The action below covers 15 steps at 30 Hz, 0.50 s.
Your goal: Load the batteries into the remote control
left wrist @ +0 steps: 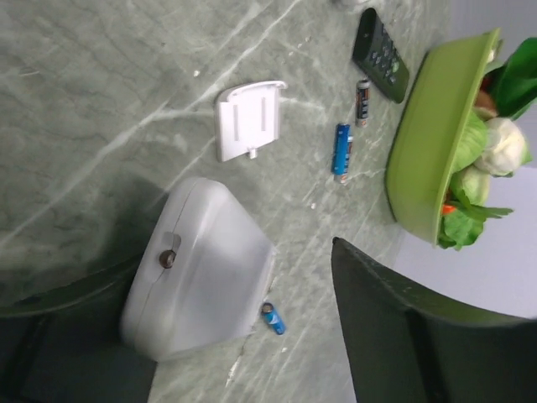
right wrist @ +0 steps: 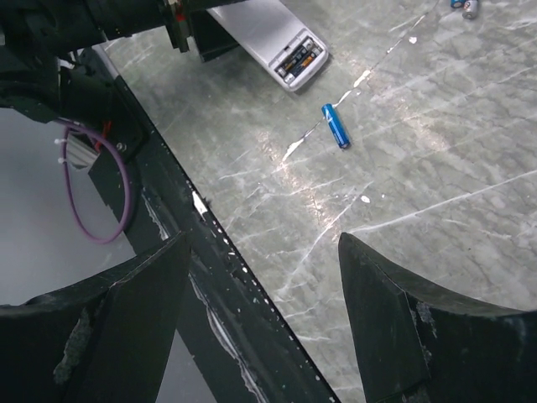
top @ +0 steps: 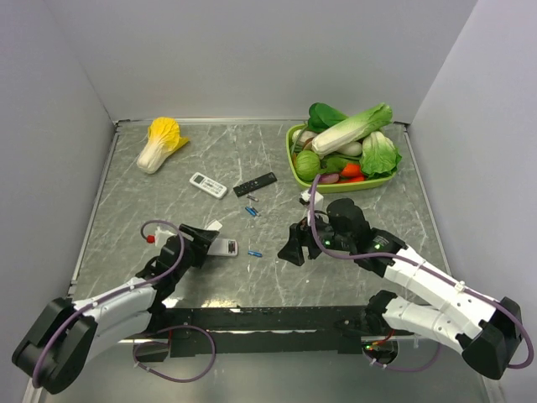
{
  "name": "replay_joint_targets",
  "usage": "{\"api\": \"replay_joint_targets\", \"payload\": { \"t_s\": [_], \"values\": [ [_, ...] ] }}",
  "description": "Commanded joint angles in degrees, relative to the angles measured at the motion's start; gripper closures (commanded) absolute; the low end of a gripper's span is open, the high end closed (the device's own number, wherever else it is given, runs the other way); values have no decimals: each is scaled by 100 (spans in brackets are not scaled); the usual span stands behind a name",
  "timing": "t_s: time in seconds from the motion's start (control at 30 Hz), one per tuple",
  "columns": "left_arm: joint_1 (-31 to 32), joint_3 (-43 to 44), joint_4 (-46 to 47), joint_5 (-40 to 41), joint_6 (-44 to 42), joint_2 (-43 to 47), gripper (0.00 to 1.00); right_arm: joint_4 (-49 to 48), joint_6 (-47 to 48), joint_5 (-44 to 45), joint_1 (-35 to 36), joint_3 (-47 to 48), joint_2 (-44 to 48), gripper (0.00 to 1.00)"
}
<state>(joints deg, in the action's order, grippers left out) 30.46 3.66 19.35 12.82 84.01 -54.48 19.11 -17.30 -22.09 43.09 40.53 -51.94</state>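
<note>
The left gripper (top: 201,238) was open, and the remote control (top: 223,247) lay between its fingers. The right gripper (right wrist: 262,248) was open too, well away from the edges of the table (top: 352,214). One blue battery (right wrist: 336,126) lay between them.

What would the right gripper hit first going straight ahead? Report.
Probably the lone blue battery, slightly right of the right gripper's line; the remote control lies beyond. Depth is unclear; it may touch the table first.
</note>
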Motion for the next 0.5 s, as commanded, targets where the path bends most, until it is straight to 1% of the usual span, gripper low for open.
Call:
{"api": "replay_joint_targets", "payload": {
  "t_s": [0.0,0.07,0.17,0.3,0.47],
  "values": [
    [92,-6,-1916,195,432,139,17,-101,-10,-77,-29,-2,255,21],
    [118,151,-2529,151,703,297,9,-40,-19,-59,-29,-2,281,21],
    [136,328,-3198,28,1116,455,1,39,-54,-6,-38,-28,351,21],
    [153,539,-3805,-130,1320,579,1,250,-19,82,-38,-37,387,21],
    [162,978,-4457,-218,1285,570,1,435,69,47,-38,-37,325,21]
  ]
}}
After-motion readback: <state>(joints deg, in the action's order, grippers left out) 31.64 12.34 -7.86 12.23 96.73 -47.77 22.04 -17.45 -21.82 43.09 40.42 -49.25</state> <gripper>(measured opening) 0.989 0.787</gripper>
